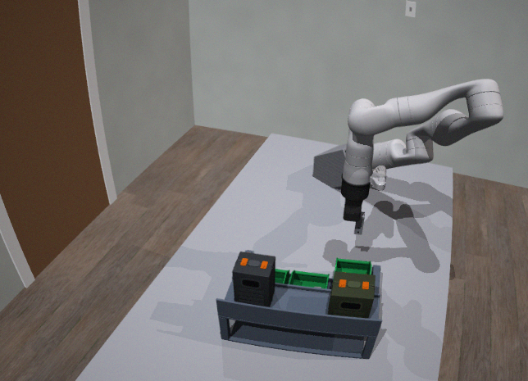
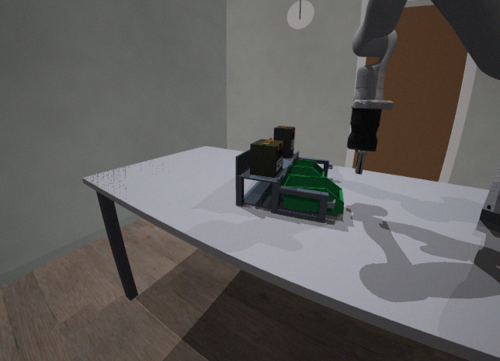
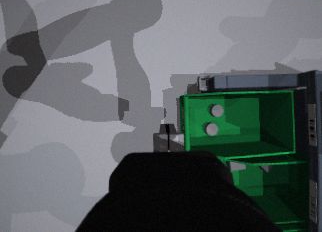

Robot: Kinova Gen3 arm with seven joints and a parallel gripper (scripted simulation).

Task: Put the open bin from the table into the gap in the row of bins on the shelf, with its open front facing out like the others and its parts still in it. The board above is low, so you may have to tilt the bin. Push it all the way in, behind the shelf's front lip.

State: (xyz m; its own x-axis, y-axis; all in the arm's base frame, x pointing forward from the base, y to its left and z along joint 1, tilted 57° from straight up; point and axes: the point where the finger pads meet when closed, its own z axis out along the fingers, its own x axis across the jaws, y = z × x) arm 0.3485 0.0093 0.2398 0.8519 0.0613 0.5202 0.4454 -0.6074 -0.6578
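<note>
A dark grey shelf [image 1: 299,310] stands on the table with a row of green bins under its top board. The bin at the right end [image 1: 352,265] reaches farther out toward the arm than the two beside it [image 1: 303,278]. In the wrist view this bin [image 3: 235,124] holds two grey round parts [image 3: 214,120]. My gripper [image 1: 359,227] is shut and empty. It hangs above the table just off that bin's outer side, not touching it, and also shows in the exterior view [image 2: 359,165] and the wrist view [image 3: 166,141].
Two boxes with orange tabs stand on the shelf's top board: a dark grey one [image 1: 253,284] at the left and an olive one [image 1: 351,294] at the right. The table's edges lie well away from the shelf.
</note>
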